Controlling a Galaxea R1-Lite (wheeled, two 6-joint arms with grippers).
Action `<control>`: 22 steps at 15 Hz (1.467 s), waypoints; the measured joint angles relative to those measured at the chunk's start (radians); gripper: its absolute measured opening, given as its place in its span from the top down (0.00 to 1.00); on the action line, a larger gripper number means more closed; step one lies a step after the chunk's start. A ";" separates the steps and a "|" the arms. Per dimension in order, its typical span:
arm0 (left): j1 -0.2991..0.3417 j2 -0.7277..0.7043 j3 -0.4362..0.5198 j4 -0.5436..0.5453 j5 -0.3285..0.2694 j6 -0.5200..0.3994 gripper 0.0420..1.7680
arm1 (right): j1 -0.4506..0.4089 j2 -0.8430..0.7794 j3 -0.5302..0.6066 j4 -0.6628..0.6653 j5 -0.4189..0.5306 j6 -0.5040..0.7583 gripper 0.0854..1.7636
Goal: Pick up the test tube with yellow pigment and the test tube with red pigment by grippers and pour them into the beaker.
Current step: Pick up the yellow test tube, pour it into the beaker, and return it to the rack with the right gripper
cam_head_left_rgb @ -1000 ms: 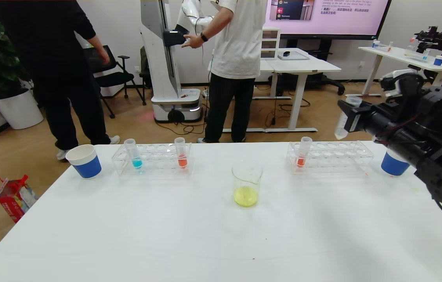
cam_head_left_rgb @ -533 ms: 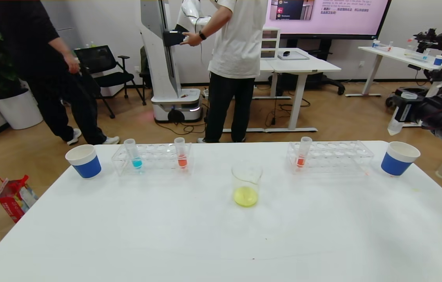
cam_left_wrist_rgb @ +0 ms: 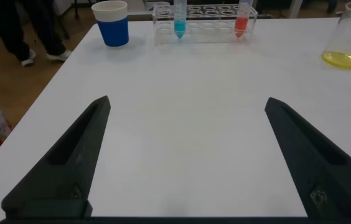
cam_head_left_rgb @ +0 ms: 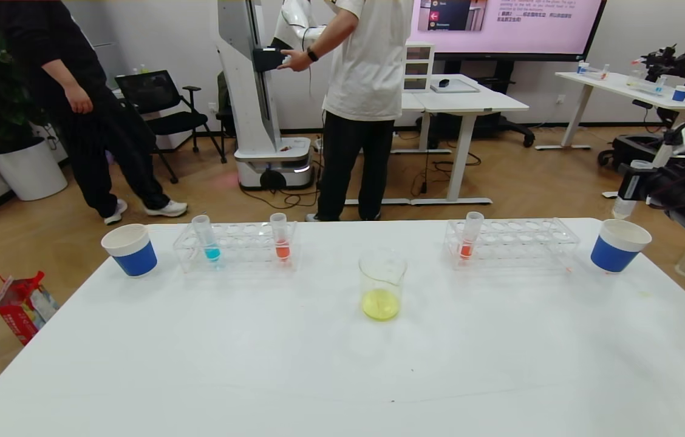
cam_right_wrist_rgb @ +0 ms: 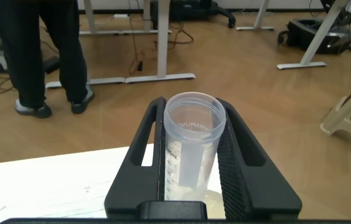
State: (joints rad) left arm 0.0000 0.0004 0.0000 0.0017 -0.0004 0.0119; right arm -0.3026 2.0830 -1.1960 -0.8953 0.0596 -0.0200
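The beaker (cam_head_left_rgb: pixel 382 285) stands mid-table with yellow liquid in its bottom; it also shows in the left wrist view (cam_left_wrist_rgb: pixel 350 37). My right gripper (cam_head_left_rgb: pixel 629 185) is shut on a clear test tube (cam_head_left_rgb: pixel 624 205) that shows no liquid, upright just above the right paper cup (cam_head_left_rgb: pixel 619 244). In the right wrist view the tube (cam_right_wrist_rgb: pixel 191 149) sits between the fingers of the right gripper (cam_right_wrist_rgb: pixel 191 109). One red-pigment tube (cam_head_left_rgb: pixel 468 238) stands in the right rack (cam_head_left_rgb: pixel 531 243), another (cam_head_left_rgb: pixel 280 238) in the left rack (cam_head_left_rgb: pixel 239 246). My left gripper (cam_left_wrist_rgb: pixel 188 102) is open and empty over bare table.
A cyan tube (cam_head_left_rgb: pixel 207 240) stands in the left rack. A second blue-and-white paper cup (cam_head_left_rgb: pixel 130 249) stands at the far left. Two people and another robot stand beyond the table's far edge.
My right arm has swung right and back with the tube, from near the right rack to just above the right paper cup. The person at left has walked.
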 joint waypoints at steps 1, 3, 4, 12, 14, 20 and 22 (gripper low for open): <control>0.000 0.000 0.000 0.000 0.000 0.000 0.02 | -0.009 0.022 -0.017 0.000 -0.001 0.000 0.75; 0.000 0.000 0.000 0.000 0.000 0.000 0.02 | -0.027 0.058 -0.034 -0.025 -0.001 -0.001 0.75; 0.000 0.000 0.000 0.000 0.000 0.000 0.02 | -0.033 0.073 -0.035 -0.040 -0.001 -0.002 0.75; 0.000 0.000 0.000 0.000 0.000 0.000 0.02 | -0.052 0.144 -0.020 -0.098 0.001 0.000 0.75; 0.000 0.000 0.000 0.000 0.000 0.001 0.02 | -0.052 0.150 -0.015 -0.099 0.002 0.000 0.75; 0.000 0.000 0.000 0.000 0.000 0.000 0.02 | -0.051 0.154 0.018 -0.139 0.004 0.002 0.74; 0.000 0.000 0.000 0.000 0.000 0.000 0.02 | -0.052 0.157 0.026 -0.142 0.003 0.001 0.47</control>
State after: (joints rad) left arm 0.0000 0.0004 0.0000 0.0017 0.0000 0.0123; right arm -0.3545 2.2398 -1.1704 -1.0377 0.0626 -0.0191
